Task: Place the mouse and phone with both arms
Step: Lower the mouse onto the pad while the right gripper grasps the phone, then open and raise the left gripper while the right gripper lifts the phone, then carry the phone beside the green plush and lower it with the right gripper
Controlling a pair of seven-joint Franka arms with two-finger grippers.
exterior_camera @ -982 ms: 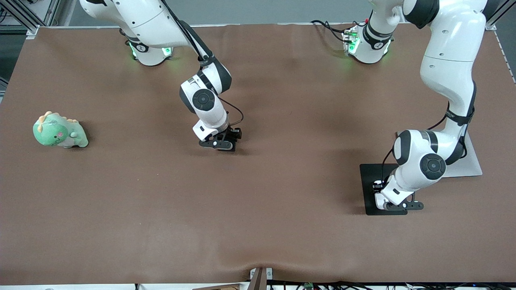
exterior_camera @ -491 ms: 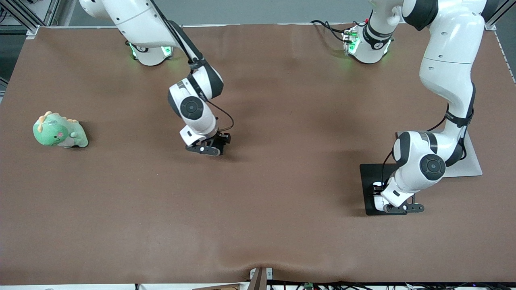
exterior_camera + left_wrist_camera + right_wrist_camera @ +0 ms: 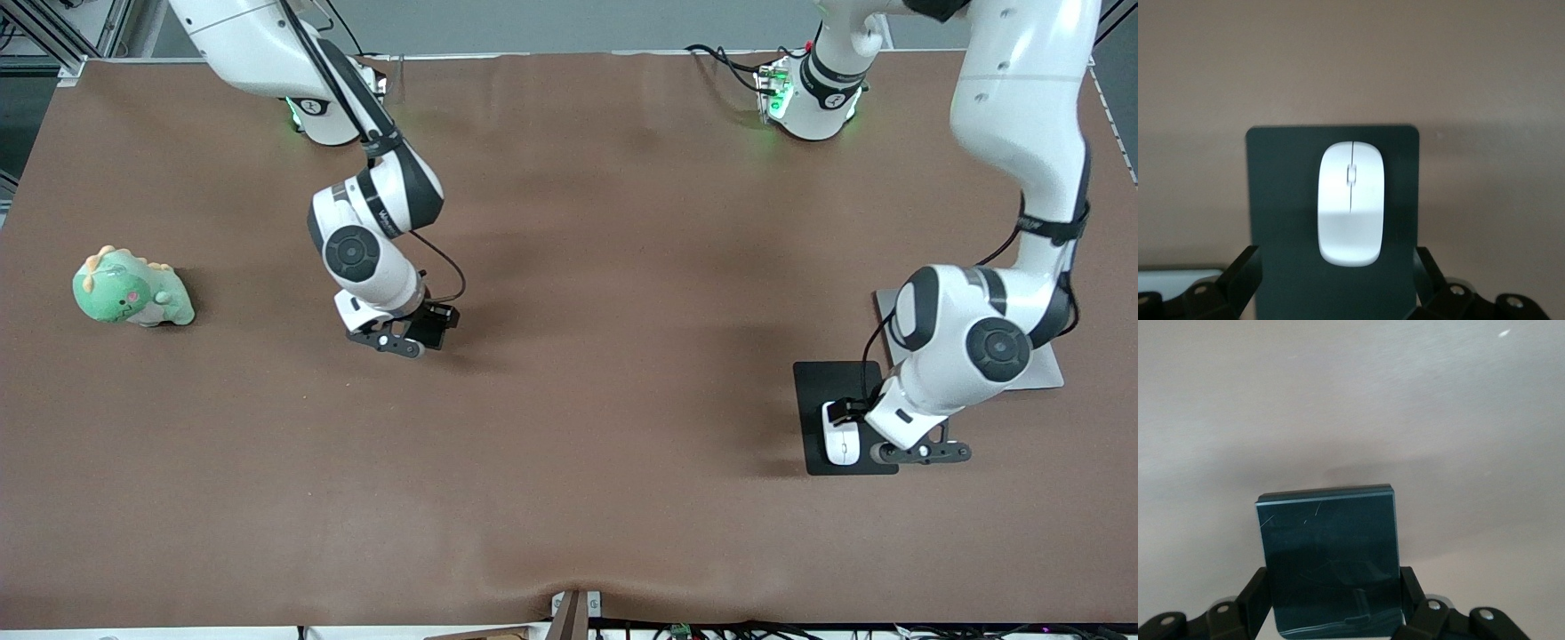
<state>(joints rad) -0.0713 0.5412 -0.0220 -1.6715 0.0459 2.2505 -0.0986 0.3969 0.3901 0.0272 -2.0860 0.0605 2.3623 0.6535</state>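
The white mouse (image 3: 840, 442) lies on the black mouse pad (image 3: 831, 382) near the left arm's end of the table. In the left wrist view the mouse (image 3: 1351, 203) lies free on the pad (image 3: 1281, 193). My left gripper (image 3: 882, 440) hangs well above the pad and the mouse, open and empty, also shown in its wrist view (image 3: 1336, 283). My right gripper (image 3: 411, 332) is shut on the black phone (image 3: 437, 324) and holds it over bare table toward the right arm's end. Its wrist view shows the phone (image 3: 1328, 553) clamped between the fingers (image 3: 1253, 595).
A green dinosaur plush (image 3: 132, 289) lies at the right arm's end of the table. A flat grey plate (image 3: 1042, 372) lies beside the mouse pad, partly hidden by the left arm. Brown cloth (image 3: 622, 400) covers the table.
My right gripper has carried the phone toward the right arm's end of the table. My left gripper has drawn away from the mouse, which now shows uncovered on the pad.
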